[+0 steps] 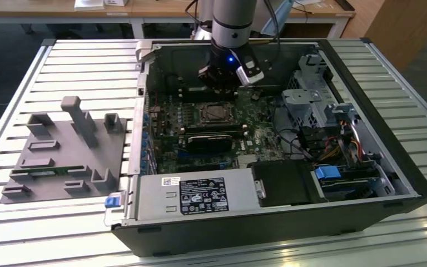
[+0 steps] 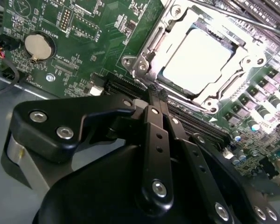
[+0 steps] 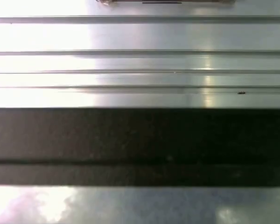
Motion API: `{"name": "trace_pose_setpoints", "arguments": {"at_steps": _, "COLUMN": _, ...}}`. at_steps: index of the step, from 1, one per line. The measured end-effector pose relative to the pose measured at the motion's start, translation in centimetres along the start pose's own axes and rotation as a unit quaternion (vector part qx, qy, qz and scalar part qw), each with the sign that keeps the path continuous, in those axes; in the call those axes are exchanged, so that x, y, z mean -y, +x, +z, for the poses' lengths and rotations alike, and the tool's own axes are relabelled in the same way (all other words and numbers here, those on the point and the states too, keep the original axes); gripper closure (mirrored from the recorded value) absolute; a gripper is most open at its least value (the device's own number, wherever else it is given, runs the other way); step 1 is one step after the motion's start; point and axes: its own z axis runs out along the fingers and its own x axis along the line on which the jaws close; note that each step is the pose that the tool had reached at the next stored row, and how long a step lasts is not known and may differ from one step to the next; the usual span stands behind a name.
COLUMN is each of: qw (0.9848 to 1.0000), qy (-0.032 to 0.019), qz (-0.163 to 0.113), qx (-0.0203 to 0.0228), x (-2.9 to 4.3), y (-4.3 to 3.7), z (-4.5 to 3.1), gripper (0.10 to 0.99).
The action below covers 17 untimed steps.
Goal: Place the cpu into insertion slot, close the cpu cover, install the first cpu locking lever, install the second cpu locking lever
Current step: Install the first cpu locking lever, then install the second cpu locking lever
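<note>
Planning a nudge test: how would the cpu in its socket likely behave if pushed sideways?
The cpu probably won't slide: the silver cpu cover frames its edges. Its flat metal top looks stiff and smooth, likely slippery to a gripper. The chip looks thin, so probably light, and the socket beneath is likely fragile.

The cpu (image 2: 198, 58) has a smooth, pale metal top that glares under the light. Around it the cpu cover (image 2: 144, 51) is bright, polished metal. The circuit board (image 2: 98, 32) is glossy green. The gripper (image 2: 151, 109) looks like matt black metal with shiny screw heads. The table (image 1: 87, 61) is ribbed, brushed metal.
</note>
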Motion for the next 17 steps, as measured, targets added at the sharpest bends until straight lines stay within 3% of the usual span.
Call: {"name": "trace_pose_setpoints", "arguments": {"at_steps": 17, "qw": 1.0000, "qy": 0.0001, "qz": 0.000, "qx": -0.0001, "x": 0.38, "y": -0.06, "z": -0.03, "gripper": 0.980}}
